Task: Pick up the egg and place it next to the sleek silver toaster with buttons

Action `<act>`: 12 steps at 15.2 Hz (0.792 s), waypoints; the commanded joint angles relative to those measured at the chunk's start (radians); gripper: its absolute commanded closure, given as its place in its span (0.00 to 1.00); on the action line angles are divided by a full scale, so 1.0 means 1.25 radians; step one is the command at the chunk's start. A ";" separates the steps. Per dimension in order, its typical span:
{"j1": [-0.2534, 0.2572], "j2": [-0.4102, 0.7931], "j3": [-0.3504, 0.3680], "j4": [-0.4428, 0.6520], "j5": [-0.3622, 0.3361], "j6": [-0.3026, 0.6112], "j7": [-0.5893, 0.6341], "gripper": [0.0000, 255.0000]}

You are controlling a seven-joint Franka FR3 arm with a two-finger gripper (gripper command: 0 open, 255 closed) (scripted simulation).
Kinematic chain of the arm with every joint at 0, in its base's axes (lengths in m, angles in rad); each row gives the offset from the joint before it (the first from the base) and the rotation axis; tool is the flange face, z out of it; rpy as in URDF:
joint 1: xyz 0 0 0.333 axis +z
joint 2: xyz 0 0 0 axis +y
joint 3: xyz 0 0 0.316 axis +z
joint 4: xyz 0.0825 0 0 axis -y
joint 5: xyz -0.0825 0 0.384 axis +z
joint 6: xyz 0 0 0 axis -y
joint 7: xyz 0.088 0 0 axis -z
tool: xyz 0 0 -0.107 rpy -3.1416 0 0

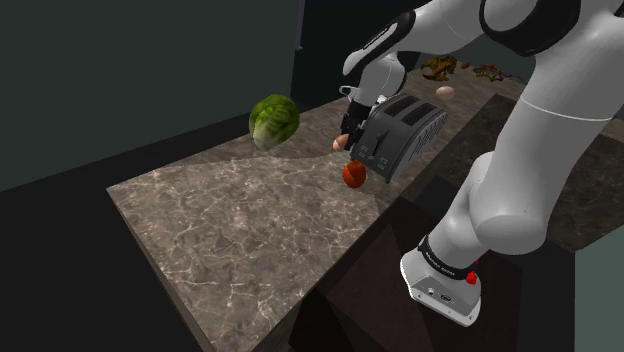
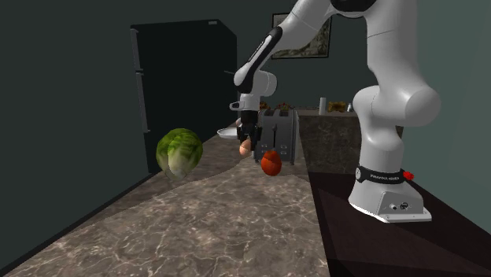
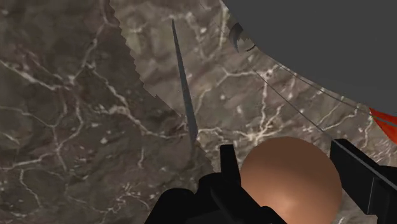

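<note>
One brown egg [image 3: 289, 175] is pinched between the two black fingers [image 3: 229, 164] of the gripper [image 3: 291, 168], over the marbled counter [image 1: 230, 230]. In the shoulder view, gripper and egg hang just beside the dark, silver-trimmed toaster [image 1: 402, 135], on that view's left of it. A red fruit [image 1: 353, 175] sits near the toaster's near corner, below the egg. A green lettuce head [image 1: 273, 120] lies well apart, farther to that view's left. A paler second egg [image 1: 445, 91] rests on the far surface beyond the toaster.
</note>
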 commanded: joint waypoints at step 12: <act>-0.038 0.112 0.051 0.003 0.127 0.062 -0.102 1.00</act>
